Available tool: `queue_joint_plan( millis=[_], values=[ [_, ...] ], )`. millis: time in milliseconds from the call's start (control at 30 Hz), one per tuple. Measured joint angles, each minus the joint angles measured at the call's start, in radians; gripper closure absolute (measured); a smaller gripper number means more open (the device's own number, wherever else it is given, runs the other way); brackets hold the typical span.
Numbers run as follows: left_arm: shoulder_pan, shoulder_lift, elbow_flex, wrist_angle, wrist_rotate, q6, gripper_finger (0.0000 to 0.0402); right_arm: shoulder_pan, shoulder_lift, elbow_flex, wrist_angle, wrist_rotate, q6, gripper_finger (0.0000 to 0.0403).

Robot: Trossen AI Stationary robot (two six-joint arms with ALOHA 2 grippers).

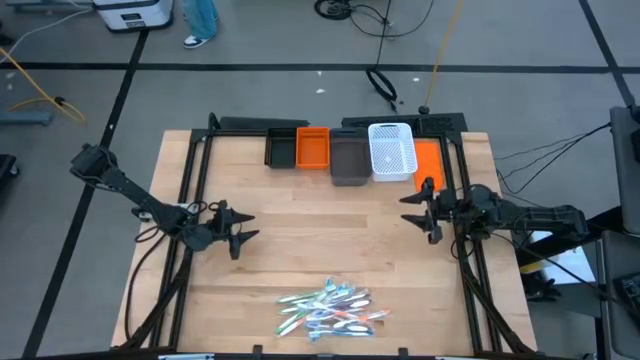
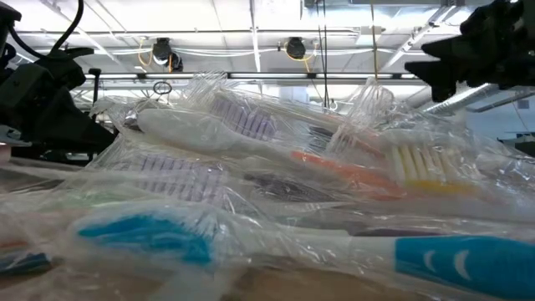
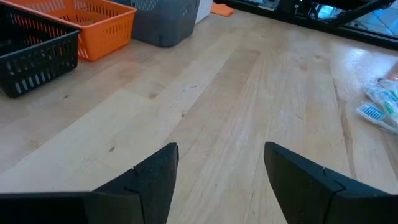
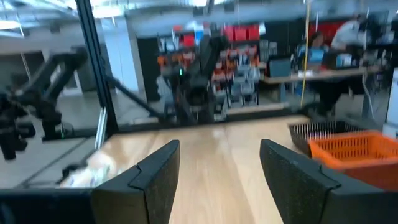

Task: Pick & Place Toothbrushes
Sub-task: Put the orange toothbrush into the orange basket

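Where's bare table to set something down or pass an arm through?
Free: the wide wood between the bins at the far edge and the toothbrushes at the near edge, flanked by the left gripper and right gripper. Crowded: the bin row and the toothbrush pile.

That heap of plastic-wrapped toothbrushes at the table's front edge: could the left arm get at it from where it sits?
Probably yes. The left gripper hangs open over bare wooden table, and nothing lies between it and the heap of plastic-wrapped toothbrushes. Whether its reach suffices is a guess.

Left claw (image 3: 221,177) spread over bare table (image 3: 249,106), black, orange, grey bins (image 3: 93,28) ahead, toothbrushes (image 3: 380,106) aside
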State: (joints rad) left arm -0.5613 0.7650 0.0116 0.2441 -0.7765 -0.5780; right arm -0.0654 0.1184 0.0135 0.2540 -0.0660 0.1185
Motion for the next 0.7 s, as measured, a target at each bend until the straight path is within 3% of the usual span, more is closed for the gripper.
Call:
queue_joint_plan(
  millis=[400, 700],
  values=[
    [0.005, 0.000, 0.000, 0.000, -0.009, 0.102, 0.0160, 0.002, 0.000, 0.000, 0.186, 0.014, 0.129, 0.0188],
    [0.005, 0.000, 0.000, 0.074, -0.008, 0.093, 0.0160, 0.002, 0.075, 0.042, 0.192, 0.013, 0.183, 0.0188]
  ],
)
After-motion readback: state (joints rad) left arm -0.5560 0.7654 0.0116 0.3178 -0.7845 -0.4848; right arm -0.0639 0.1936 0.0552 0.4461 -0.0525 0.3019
